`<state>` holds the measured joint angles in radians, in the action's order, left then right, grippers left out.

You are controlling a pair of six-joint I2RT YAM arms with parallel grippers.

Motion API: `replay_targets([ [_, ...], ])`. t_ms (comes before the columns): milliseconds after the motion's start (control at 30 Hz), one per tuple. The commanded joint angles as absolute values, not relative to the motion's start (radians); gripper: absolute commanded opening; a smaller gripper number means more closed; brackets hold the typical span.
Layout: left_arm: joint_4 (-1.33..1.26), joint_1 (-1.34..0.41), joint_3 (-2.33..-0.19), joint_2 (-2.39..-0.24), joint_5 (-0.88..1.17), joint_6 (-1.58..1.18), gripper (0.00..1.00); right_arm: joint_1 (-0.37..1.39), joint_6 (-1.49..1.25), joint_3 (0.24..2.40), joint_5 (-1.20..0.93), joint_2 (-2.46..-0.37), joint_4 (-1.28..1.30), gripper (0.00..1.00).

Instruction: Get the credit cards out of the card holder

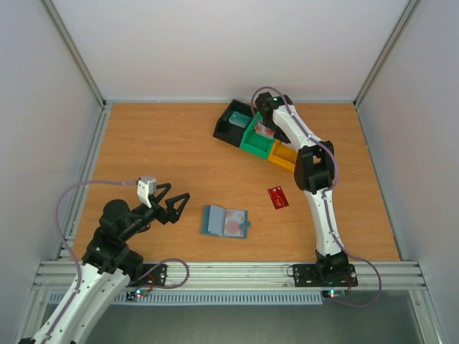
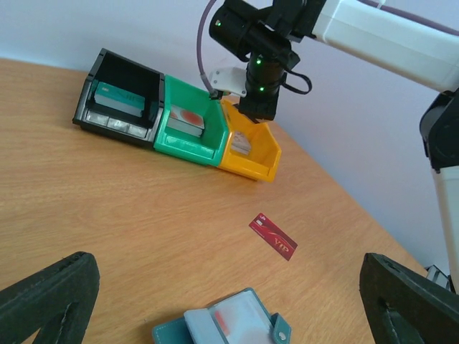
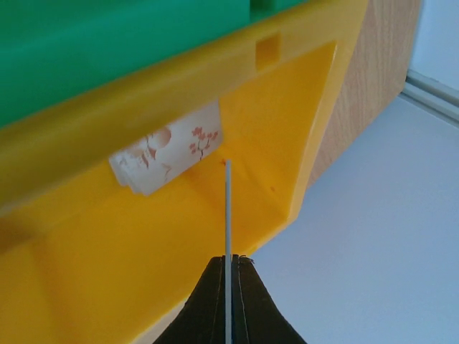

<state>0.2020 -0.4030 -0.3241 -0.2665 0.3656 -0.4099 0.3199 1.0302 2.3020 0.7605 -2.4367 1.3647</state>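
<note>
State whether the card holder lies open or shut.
Open: the card holder lies spread flat, both inner panels facing up, with its closing tab loose.

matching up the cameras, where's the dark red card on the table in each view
top external: dark red card lies flat on the table, right of the card holder.
left wrist: right of centre, beyond the holder.
right wrist: not in it; the right end effector pinches a different thin card edge-on.
shared landmark: orange bin, seen in all three.

The table (image 1: pixel 158 150) bears three bins (image 1: pixel 254 136), a red card (image 1: pixel 278 196) and the card holder (image 1: pixel 224 221).
</note>
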Motion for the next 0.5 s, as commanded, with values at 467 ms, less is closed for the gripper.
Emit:
replay_targets([
  [467, 0.113, -0.397, -0.292, -0.207, 0.365, -0.403, 0.99, 0.284, 1.086, 2.402, 0.828, -2.561, 1.319, 0.11],
])
